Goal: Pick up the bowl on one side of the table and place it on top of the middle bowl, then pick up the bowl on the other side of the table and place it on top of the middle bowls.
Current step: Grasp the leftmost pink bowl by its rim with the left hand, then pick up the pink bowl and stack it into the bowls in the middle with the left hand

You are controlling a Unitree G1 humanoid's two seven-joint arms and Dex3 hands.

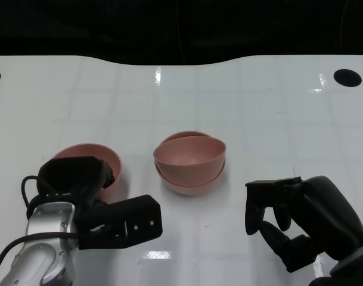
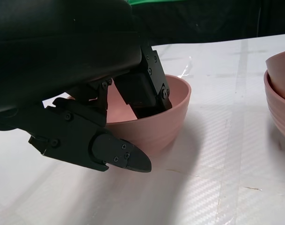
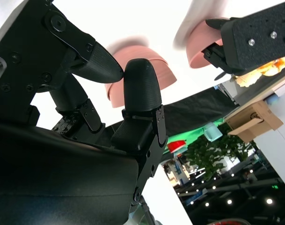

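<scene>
Two pink bowls (image 1: 190, 158) sit stacked in the middle of the white table (image 1: 258, 119), the upper one tilted in the lower. A third pink bowl (image 1: 89, 152) stands on the table to their left. My left hand (image 1: 92, 202) hangs over its near rim. In the left wrist view, the fingers (image 2: 142, 89) reach down inside this bowl (image 2: 170, 112), while the thumb (image 2: 119, 154) lies outside, apart from the wall. My right hand (image 1: 294, 217) hovers to the right of the stack, fingers curled in and holding nothing. The right wrist view shows the thumb tip close to a fingertip (image 3: 140, 79).
Round black holes (image 1: 347, 77) mark the table's far right and far left corners. The table's far edge curves along a dark background. The stack's edge (image 2: 280, 93) shows in the left wrist view, a short way from the left bowl.
</scene>
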